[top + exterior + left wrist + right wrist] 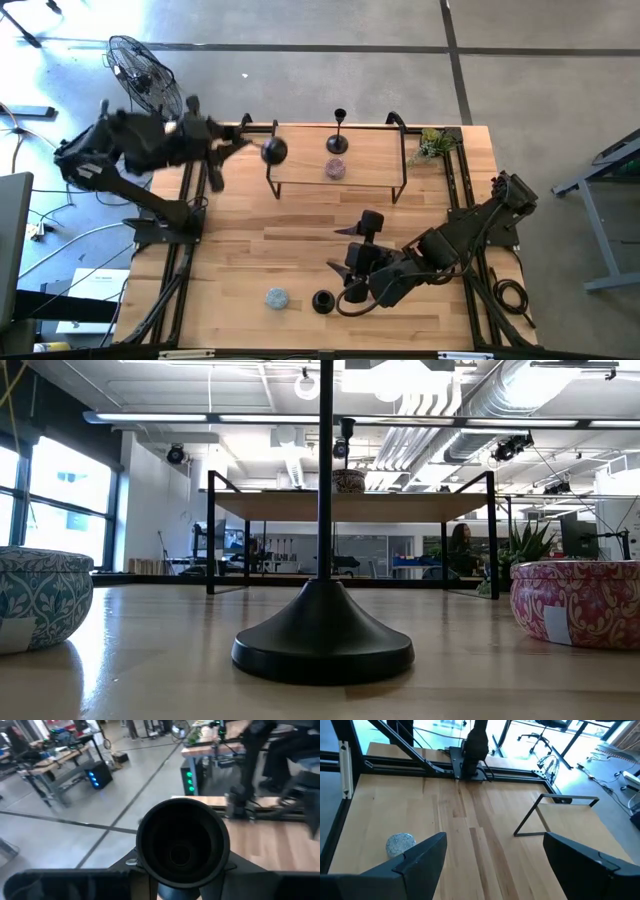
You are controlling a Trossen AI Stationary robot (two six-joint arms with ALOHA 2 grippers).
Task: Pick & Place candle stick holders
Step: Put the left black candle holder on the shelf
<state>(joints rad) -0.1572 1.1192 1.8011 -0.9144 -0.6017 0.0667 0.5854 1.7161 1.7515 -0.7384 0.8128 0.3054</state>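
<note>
My left gripper (pixel 243 145) is shut on one black candle stick holder (pixel 272 151) at the left end of the raised wooden shelf (pixel 300 170). Its open candle cup shows large in the left wrist view. A second holder (pixel 339 130) stands upright on its base on the shelf. A third (pixel 322 300) stands on its flared base (pixel 322 635) on the table near the front edge. My right gripper (pixel 343 280) is open and empty just right of this third holder. My left gripper holds the holder at its stem, which sits between the two fingers with the open cup toward the wrist camera. The cup itself hides the place of contact and the stem. The holder is lifted clear of table and shelf.
A teal tin (pixel 277 297) sits left of the front holder, and a pink tin (pixel 575 603) sits to its right. Another tin (pixel 335 168) rests on the shelf. A small plant (pixel 435 145) stands at the far right corner. Bare wood lies in the table's middle (pixel 470 820).
</note>
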